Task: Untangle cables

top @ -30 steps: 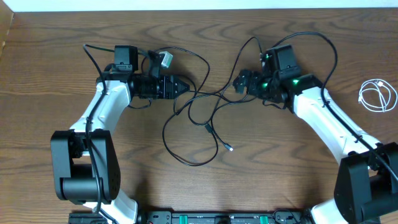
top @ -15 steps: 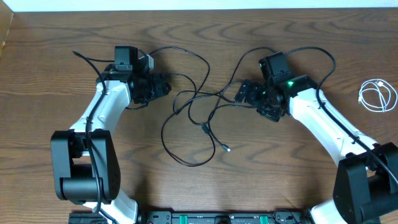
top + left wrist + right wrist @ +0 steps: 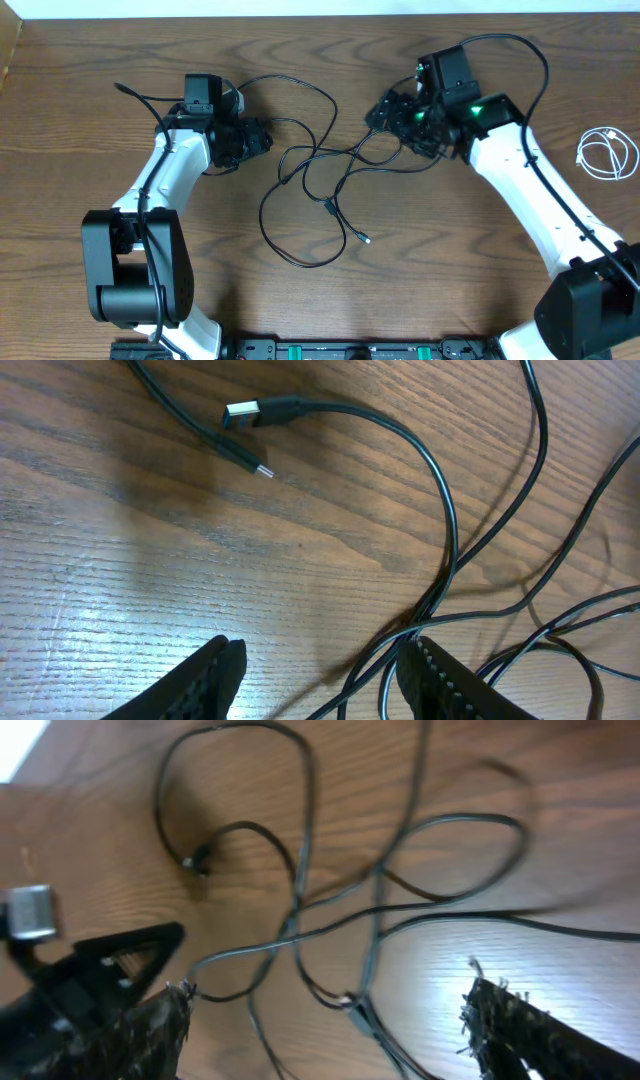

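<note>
The two black cables [image 3: 320,152] lie knotted at the middle of the worktop [image 3: 480,270]. The tangle runs mostly far to near: one wide loop sags toward the near edge, and a free plug end [image 3: 368,238] points at the near right corner. The white cable [image 3: 582,152] sits coiled by the right edge, well apart. My left hand [image 3: 265,138] is just left of the knot, fingers apart above the table, with nothing between them. My right hand [image 3: 383,112] hovers at its far right, fingers spread wide, gripping nothing.
</note>
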{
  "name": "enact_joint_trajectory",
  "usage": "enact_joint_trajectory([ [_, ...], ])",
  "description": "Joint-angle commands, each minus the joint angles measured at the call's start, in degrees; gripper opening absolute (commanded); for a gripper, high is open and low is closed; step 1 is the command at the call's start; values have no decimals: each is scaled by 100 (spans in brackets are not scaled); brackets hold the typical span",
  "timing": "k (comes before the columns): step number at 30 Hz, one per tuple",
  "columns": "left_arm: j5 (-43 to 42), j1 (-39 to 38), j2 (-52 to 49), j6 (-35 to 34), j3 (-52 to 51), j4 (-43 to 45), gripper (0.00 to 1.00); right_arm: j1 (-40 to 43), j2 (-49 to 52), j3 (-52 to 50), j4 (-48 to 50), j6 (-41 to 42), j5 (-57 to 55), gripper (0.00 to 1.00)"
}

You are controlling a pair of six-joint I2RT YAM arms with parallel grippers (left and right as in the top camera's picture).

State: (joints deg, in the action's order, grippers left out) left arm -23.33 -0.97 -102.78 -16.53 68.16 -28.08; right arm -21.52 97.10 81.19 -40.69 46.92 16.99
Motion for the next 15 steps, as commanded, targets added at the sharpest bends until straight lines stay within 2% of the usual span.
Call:
enact_joint_trajectory([
  [1, 94, -13, -52, -11, 13, -7, 54, -350, 101, -76, 313, 387, 90, 85],
  [6, 92, -13, -52, -11, 13, 0, 54, -846, 341, -76, 1036, 452, -184, 81],
  [12, 94, -13, -52, -11, 13, 11, 54, -1307, 844, -76, 2216, 455, -1036, 61],
  [15, 94, -13, -52, -11, 13, 11, 54, -1408, 1187, -76, 2920, 450, -1202, 59],
])
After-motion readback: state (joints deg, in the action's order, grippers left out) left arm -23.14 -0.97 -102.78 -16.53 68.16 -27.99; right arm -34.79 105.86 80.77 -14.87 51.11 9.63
